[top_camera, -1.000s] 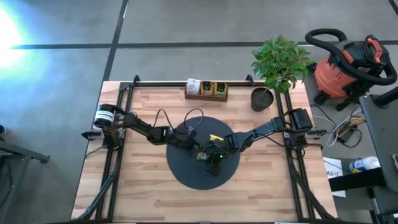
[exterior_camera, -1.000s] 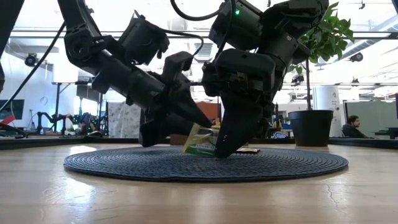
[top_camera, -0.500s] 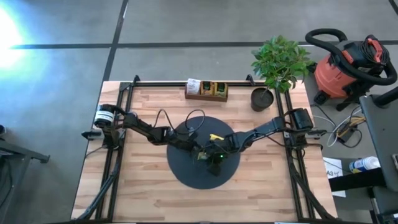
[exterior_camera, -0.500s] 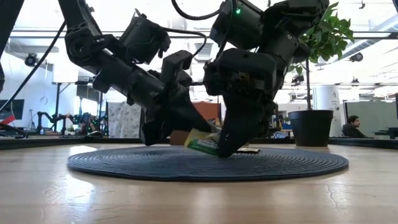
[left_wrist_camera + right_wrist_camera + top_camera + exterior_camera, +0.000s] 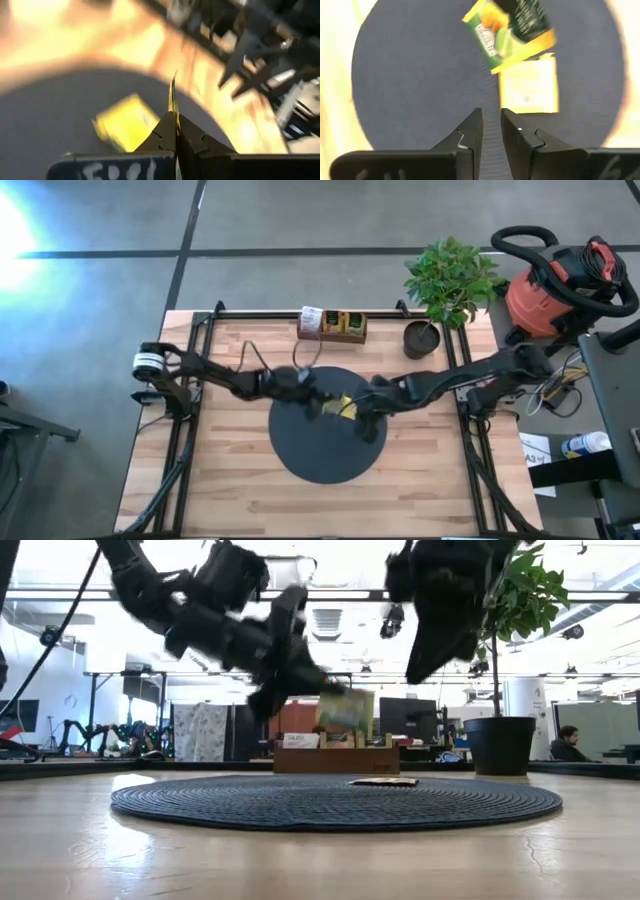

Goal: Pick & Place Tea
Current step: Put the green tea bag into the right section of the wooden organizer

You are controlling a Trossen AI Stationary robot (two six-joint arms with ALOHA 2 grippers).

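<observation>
Green paper tea packet (image 5: 345,712) pinched by its edge in shut left gripper (image 5: 318,690) jaws, lifted above the black mat (image 5: 300,455), yellow packet (image 5: 347,406) flat toward twelve o'clock; right gripper (image 5: 490,131) slightly parted, empty; likely light, floppy, best edge-gripped.

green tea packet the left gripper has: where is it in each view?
High: green tea packet on the black disc's upper part.
Low: mid-frame, in the air at the left gripper.
Left wrist: edge-on sliver above the fingertips.
Right wrist: near the top.
Shared landmark: yellow packet lying on the disc.
</observation>
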